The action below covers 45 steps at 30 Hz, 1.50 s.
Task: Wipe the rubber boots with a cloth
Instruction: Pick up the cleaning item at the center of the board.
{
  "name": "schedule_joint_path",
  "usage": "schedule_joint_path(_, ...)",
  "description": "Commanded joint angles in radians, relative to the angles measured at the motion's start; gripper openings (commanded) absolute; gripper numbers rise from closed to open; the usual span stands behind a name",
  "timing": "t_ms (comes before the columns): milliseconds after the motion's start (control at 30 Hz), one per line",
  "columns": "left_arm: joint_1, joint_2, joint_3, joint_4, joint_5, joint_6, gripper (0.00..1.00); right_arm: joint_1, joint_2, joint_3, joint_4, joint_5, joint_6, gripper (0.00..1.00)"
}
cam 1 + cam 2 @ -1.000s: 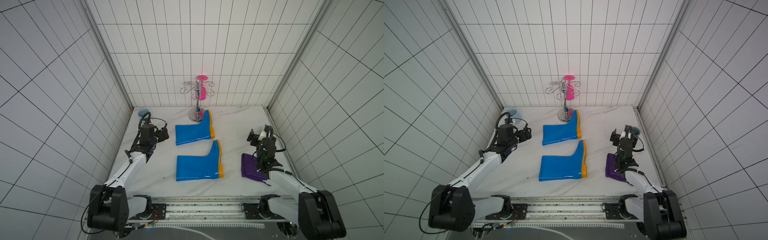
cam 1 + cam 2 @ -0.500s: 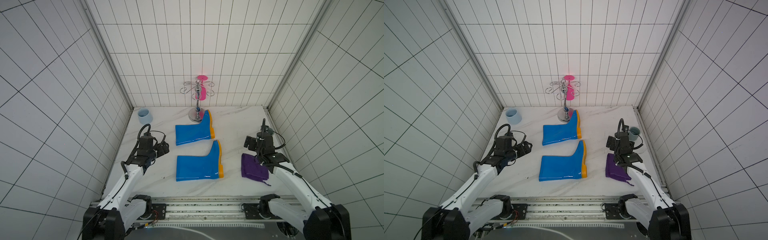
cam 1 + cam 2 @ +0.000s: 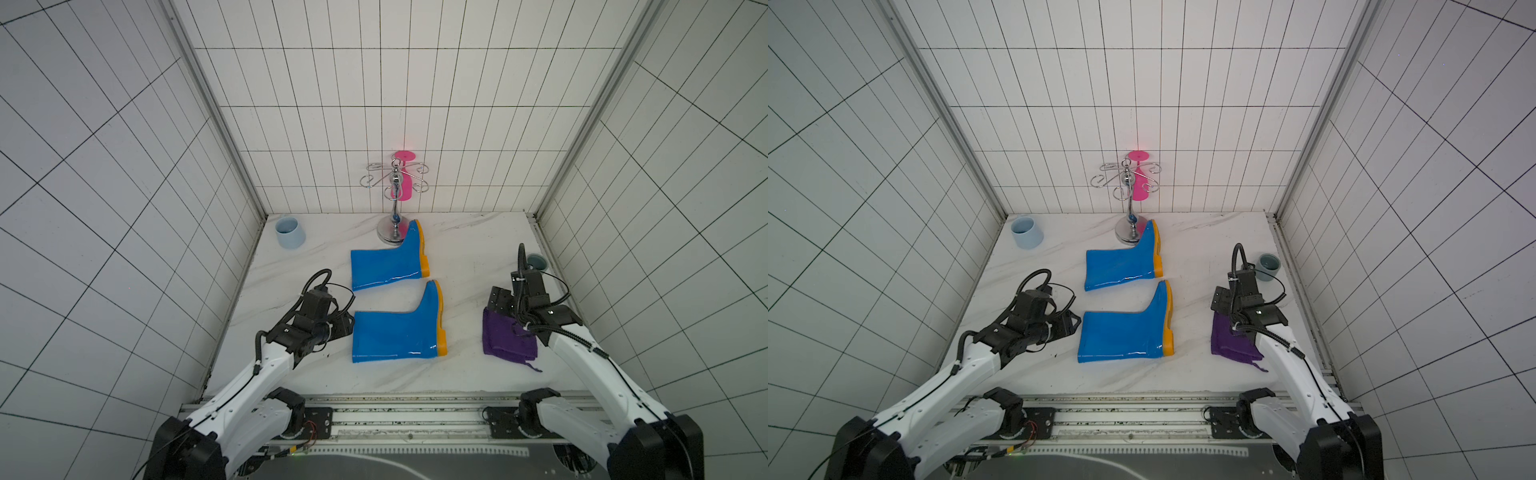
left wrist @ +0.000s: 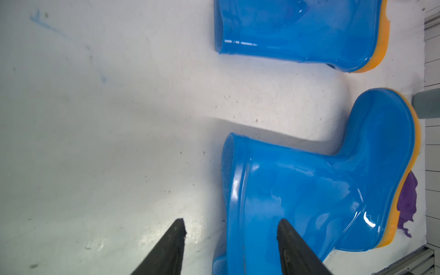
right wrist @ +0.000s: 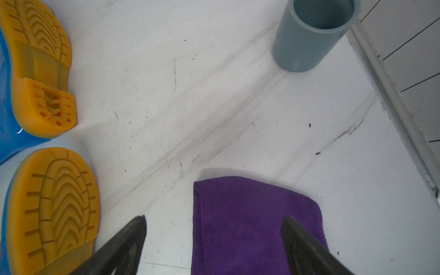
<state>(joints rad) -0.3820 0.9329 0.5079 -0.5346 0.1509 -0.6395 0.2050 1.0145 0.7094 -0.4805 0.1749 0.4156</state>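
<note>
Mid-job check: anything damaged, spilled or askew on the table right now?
The near boot and far boot both lie on their sides; the far boot's orange heel tread looks intact. Dark specks and faint blue smudges mark the tabletop.

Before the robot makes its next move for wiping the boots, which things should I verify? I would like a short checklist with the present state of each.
1. The right gripper open over the cloth: ok, jaws apart, with one edge of the cloth between them.
2. The cloth held: not ok, it lies flat on the table.
3. The left gripper open at the cuff of the near boot: ok.
4. The left gripper touching that boot: cannot tell.
5. The grey cup apart from the cloth: ok.
</note>
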Motion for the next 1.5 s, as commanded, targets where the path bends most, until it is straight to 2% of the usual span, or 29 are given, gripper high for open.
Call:
schedule_joint_path(0, -0.012, -0.032, -0.042, 0.029, -0.007, -0.062, 0.55, 0.009, -0.024, 0.023, -0.026, -0.035, 0.020, 0.90)
schedule_joint_path(333, -0.015, 0.035, -0.139, 0.228, 0.062, -0.105, 0.49, 0.017, -0.008, 0.019, -0.022, -0.037, 0.015, 0.90)
schedule_joint_path(667, -0.017, 0.164, -0.203, 0.431, 0.137, -0.125, 0.43, 0.054, 0.042, 0.098, -0.058, 0.014, 0.012, 0.89)
schedule_joint_path(1067, -0.015, 0.309, -0.243, 0.577, 0.187, -0.109, 0.31, 0.130, 0.086, 0.176, -0.089, 0.085, 0.039, 0.89)
schedule_joint_path(1233, -0.013, 0.320, -0.262, 0.604, 0.193, -0.094, 0.26, 0.153, 0.103, 0.199, -0.097, 0.094, 0.054, 0.89)
schedule_joint_path(1300, -0.012, 0.320, -0.267, 0.608, 0.190, -0.091, 0.22, 0.162, 0.101, 0.188, -0.096, 0.093, 0.065, 0.89)
schedule_joint_path(1367, -0.010, 0.322, -0.277, 0.614, 0.193, -0.088, 0.07, 0.174, 0.096, 0.169, -0.100, 0.099, 0.077, 0.89)
schedule_joint_path(1400, -0.008, 0.323, -0.280, 0.615, 0.195, -0.089, 0.03, 0.178, 0.095, 0.158, -0.102, 0.102, 0.082, 0.89)
schedule_joint_path(1467, -0.007, 0.321, -0.288, 0.616, 0.200, -0.089, 0.00, 0.187, 0.092, 0.140, -0.116, 0.114, 0.096, 0.90)
